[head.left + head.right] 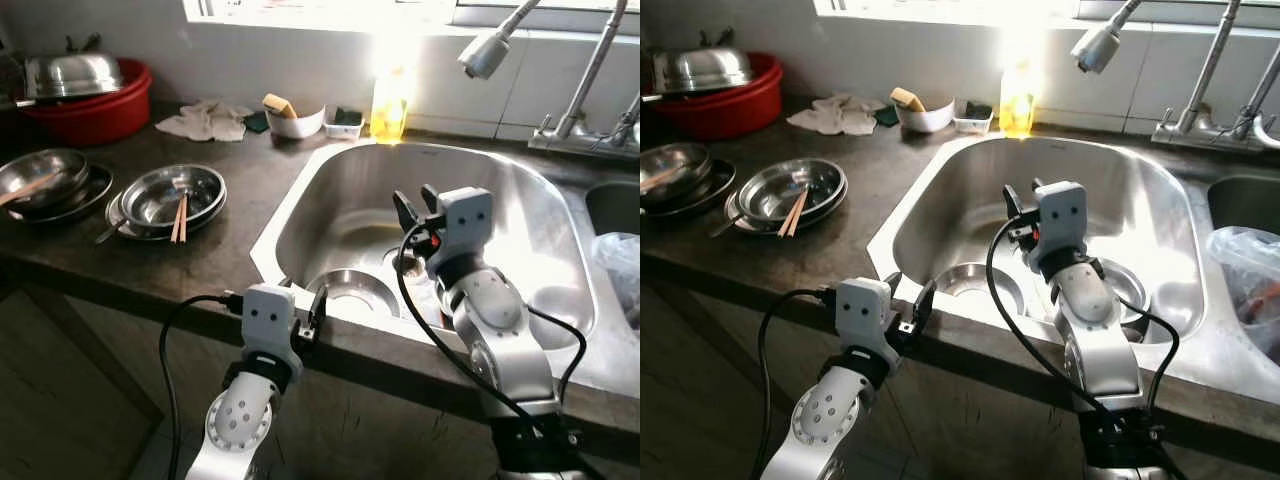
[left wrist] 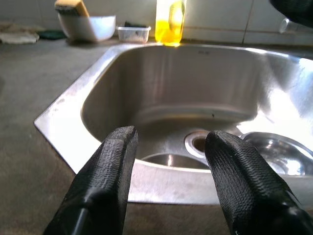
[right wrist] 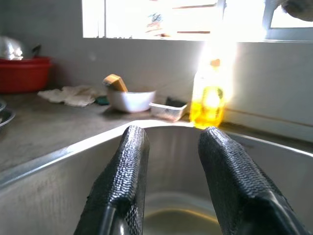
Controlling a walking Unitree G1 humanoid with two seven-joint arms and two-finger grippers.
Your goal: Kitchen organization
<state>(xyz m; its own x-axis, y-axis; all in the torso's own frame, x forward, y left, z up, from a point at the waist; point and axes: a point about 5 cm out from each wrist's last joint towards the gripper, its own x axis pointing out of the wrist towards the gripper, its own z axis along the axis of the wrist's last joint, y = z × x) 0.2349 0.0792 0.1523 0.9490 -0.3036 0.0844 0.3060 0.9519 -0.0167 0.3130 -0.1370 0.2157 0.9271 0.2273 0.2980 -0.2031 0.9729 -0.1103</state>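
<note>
A stainless steel sink [image 1: 330, 175] is set in the dark counter, with a steel bowl [image 1: 352, 290] on its floor near the front wall and a second one [image 2: 279, 154] beside the drain. My left gripper [image 1: 305, 305] hovers open and empty at the sink's front rim, pointing into the basin. My right gripper [image 1: 415, 208] is raised over the middle of the basin, open and empty, facing the back wall. On the counter to the left, stacked steel plates [image 1: 172, 195] hold a pair of chopsticks [image 1: 180, 218].
More steel bowls [image 1: 45, 178] sit at the far left, before a red basin [image 1: 90, 110] with a steel lid [image 1: 72, 72]. A cloth [image 1: 208, 120], a white bowl [image 1: 294, 122] and a yellow soap bottle [image 1: 388, 105] line the back. A faucet sprayer [image 1: 487, 50] hangs above.
</note>
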